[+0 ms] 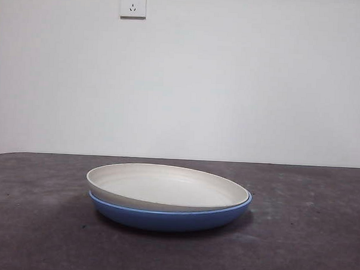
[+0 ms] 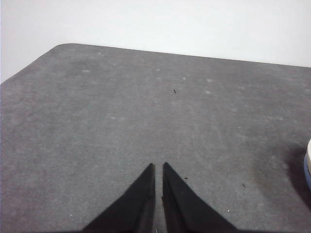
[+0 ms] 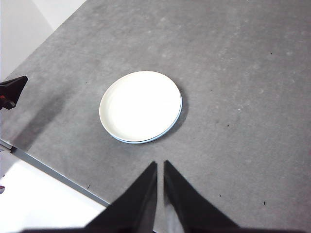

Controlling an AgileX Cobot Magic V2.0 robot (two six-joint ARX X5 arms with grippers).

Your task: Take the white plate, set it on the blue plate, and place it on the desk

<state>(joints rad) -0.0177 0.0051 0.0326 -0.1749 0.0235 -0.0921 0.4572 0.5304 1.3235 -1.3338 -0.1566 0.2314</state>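
The white plate (image 1: 166,186) lies nested in the blue plate (image 1: 170,217) on the dark grey desk (image 1: 307,236), slightly tilted and shifted to the left on it. The right wrist view shows the white plate (image 3: 140,106) from above with only a thin crescent of the blue plate (image 3: 167,129) showing under it. My right gripper (image 3: 159,166) is shut and empty, high above the desk and apart from the plates. My left gripper (image 2: 158,167) is shut and empty over bare desk (image 2: 121,121); a sliver of the plates (image 2: 308,160) shows at that picture's edge.
A white wall with a power socket (image 1: 133,4) stands behind the desk. The desk's near edge (image 3: 53,171) shows in the right wrist view, and a black tip of the other arm (image 3: 12,90) beside it.
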